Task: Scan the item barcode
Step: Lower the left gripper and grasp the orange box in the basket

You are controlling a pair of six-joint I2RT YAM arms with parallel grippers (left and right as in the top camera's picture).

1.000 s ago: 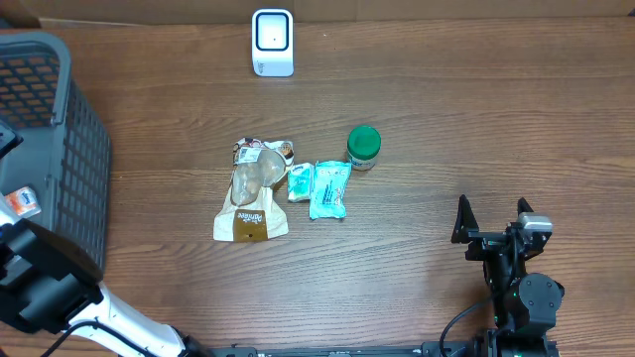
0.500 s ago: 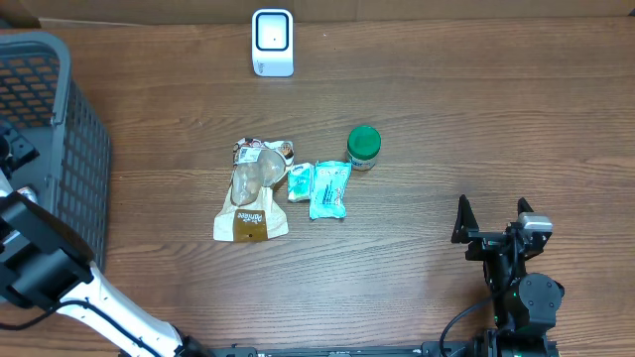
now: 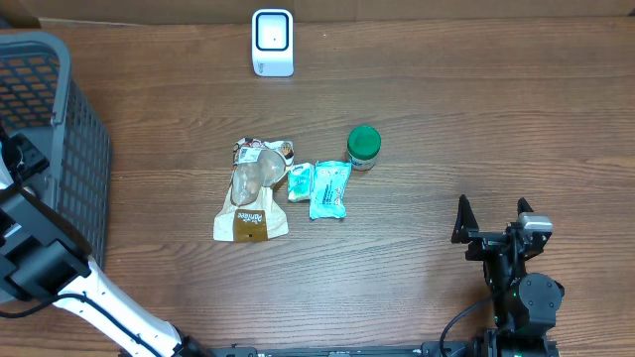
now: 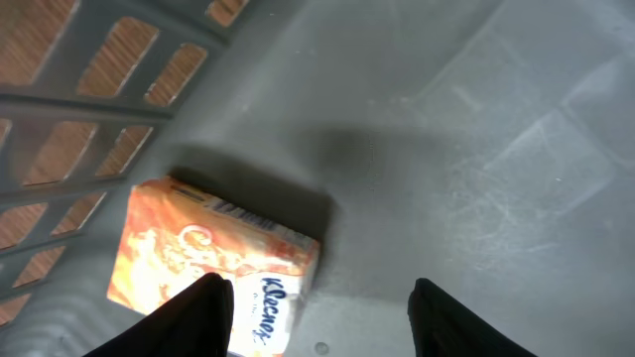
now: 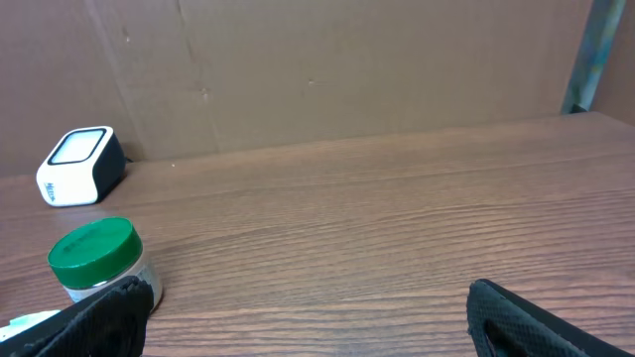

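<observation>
Inside the basket [image 4: 476,119], left fingers [image 4: 193,317] spread empty over the tissue pack [image 4: 198,253] (right fingers [image 5: 99,317] wide apart).

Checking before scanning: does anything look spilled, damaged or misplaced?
Nothing stands out: the green-lidded jar stands upright, the brown pouch and teal packets lie flat, the tissue pack sits intact in the basket.

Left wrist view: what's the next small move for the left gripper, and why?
Probably shift the left gripper sideways until it is centred over the tissue pack. Its fingers stand open and empty, and the pack lies flat on the floor of the basket, off to one finger's side rather than between them.
</observation>
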